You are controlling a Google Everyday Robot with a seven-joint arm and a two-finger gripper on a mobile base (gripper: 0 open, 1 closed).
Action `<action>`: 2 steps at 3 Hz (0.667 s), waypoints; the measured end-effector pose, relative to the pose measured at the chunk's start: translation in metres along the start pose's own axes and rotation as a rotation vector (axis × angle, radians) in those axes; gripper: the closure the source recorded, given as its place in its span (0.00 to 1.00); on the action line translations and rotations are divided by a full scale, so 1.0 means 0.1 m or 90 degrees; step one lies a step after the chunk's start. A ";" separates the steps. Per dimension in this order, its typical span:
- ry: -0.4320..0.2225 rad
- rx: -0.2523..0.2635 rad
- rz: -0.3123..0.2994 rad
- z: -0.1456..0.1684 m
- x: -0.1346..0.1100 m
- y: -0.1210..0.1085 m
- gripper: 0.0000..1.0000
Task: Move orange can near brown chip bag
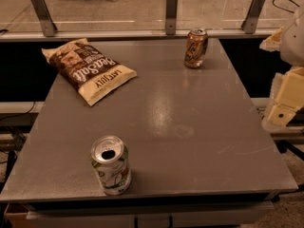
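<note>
The orange can (195, 48) stands upright near the far right corner of the grey table (190, 127). It is orange-brown with pale markings and a silver top. The brown chip bag (89, 69) lies flat at the far left of the table, brown and cream with large white lettering. A wide stretch of table top separates the two. My gripper (281, 112), a cream-coloured part of the arm, hangs off the table's right edge, well to the right of the orange can and nearer to me, touching nothing.
A white and green can (110, 165) with an open top stands upright near the front left of the table. A metal rail with posts (171, 13) runs behind the far edge. The table drops off on all sides.
</note>
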State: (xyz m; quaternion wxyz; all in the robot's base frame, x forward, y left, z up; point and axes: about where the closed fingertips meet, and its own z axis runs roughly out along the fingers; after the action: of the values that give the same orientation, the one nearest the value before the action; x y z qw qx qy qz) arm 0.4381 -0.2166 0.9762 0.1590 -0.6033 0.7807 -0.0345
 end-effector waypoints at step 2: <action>-0.020 0.006 -0.006 0.00 -0.07 -0.06 0.00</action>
State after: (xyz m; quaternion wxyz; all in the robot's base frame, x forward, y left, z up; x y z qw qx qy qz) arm 0.4454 -0.2118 0.9788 0.1742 -0.6069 0.7749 -0.0293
